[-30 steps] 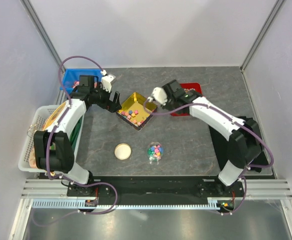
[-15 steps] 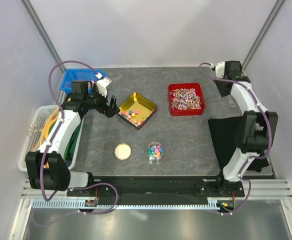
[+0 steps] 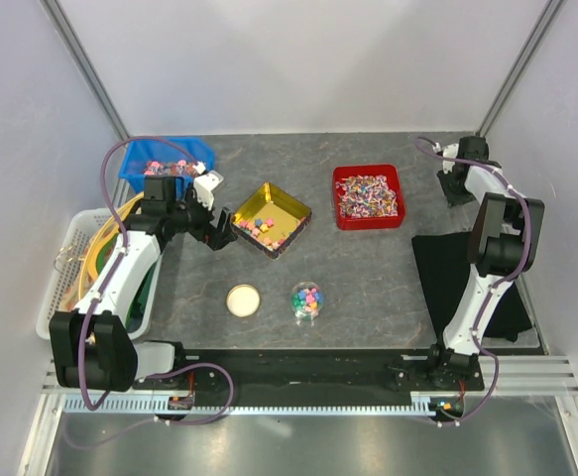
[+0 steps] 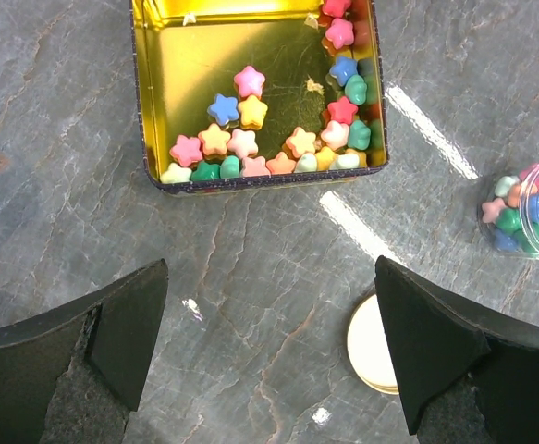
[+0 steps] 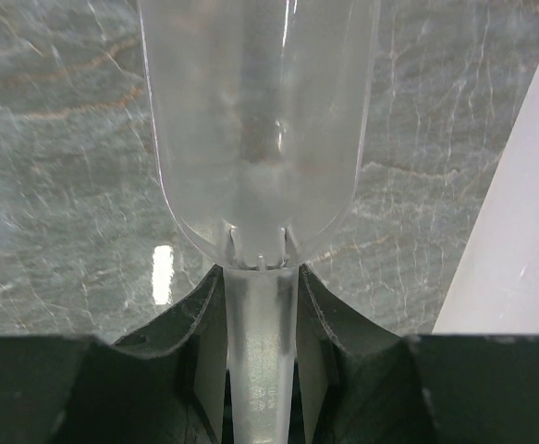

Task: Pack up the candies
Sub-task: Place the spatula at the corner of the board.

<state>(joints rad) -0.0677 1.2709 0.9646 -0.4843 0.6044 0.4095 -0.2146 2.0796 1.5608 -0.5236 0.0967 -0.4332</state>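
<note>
The candies (image 4: 251, 139) are small star-shaped sweets in mixed colours, lying in a square gold tin (image 3: 287, 202). More candies fill a small clear jar (image 3: 307, 299) at the table's front; its rim also shows in the left wrist view (image 4: 528, 213). My left gripper (image 3: 224, 226) hangs open just left of the tin, above bare table, its black fingers (image 4: 130, 333) wide apart. My right gripper (image 3: 455, 186) is at the back right corner, shut on the handle of a clear plastic scoop (image 5: 260, 120), which looks empty.
A round cream lid (image 3: 242, 299) lies left of the jar. A red bin (image 3: 340, 198) of wrapped sweets sits behind, a blue bin (image 3: 135, 171) at back left. A white basket (image 3: 58, 297) stands off the left edge, a black mat (image 3: 457, 278) lies right. The white wall (image 5: 519, 231) is close to the scoop.
My right arm swung with the scoop from over the red bin to the back right corner. My left gripper drifted slightly toward the front, staying open.
</note>
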